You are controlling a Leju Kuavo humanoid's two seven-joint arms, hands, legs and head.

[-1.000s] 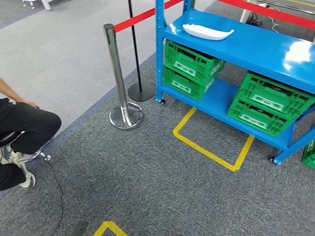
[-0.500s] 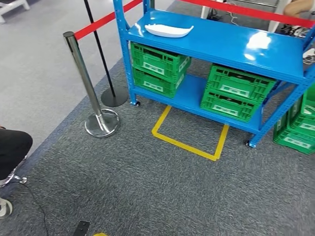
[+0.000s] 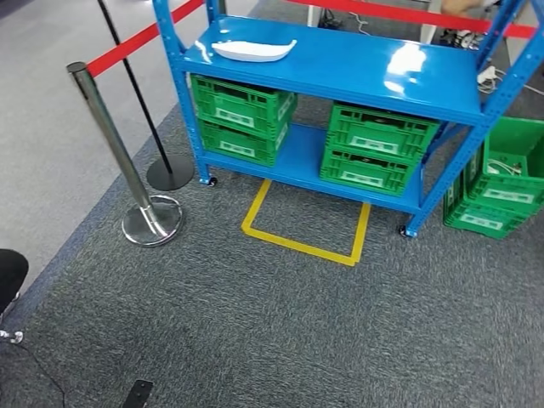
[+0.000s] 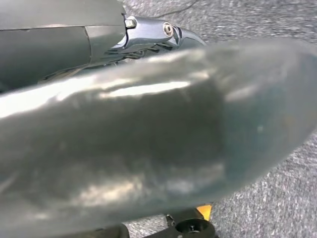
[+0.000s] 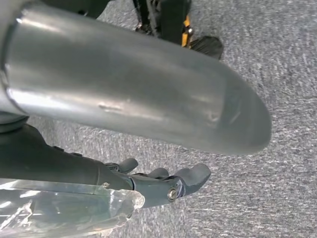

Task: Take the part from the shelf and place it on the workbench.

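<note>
The part is a white, shallow, boat-shaped piece lying on the top board of the blue shelf, near its left end. The shelf stands ahead of me across grey carpet. My left hand hangs over the carpet, thumb large and blurred in the left wrist view, dark fingers stretched out with nothing in them. In the right wrist view my right hand also hangs above the carpet, its fingers extended and apart from the thumb, holding nothing.
Green crates sit on the lower board, and more stand on the floor at the right. A yellow tape square marks the floor before the shelf. A chrome stanchion with a red belt stands left. A person's knee is at the left edge.
The camera has turned to the right: the shelf has slid left in the picture, the floor crates have come in, and the seated person has nearly left the frame.
</note>
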